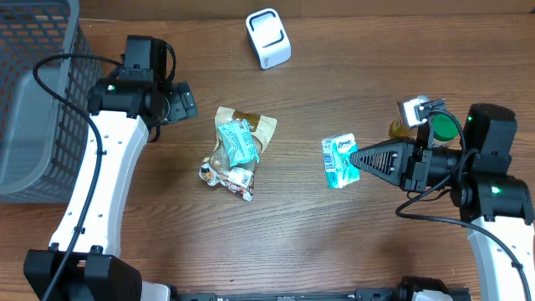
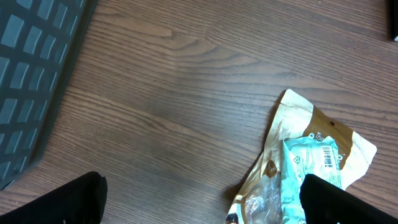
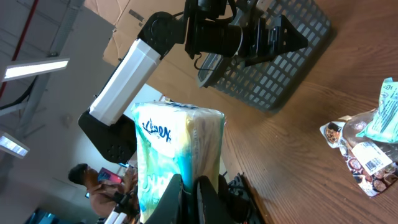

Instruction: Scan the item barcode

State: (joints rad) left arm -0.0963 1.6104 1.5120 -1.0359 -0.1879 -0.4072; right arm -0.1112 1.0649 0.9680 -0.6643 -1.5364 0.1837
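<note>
Pinched Kleenex pack (image 3: 177, 149) in right gripper (image 3: 188, 185) at 3 o'clock, lifted, probably to face scanner (image 1: 267, 38) at 12 o'clock. Had left gripper (image 2: 206, 202) wide open, empty.

Both arms share one build: long white shells between chunky black joint housings. The left arm (image 1: 92, 184) has a thin black cable (image 1: 50, 63) curving along its side and a small green light (image 1: 110, 86) on its upper joint. The right arm (image 1: 501, 196) shows one such light and black cables near its wrist. The right gripper (image 1: 355, 157) is black, its fingers tapering to a point, with a small grey box (image 1: 413, 109) mounted behind.
</note>
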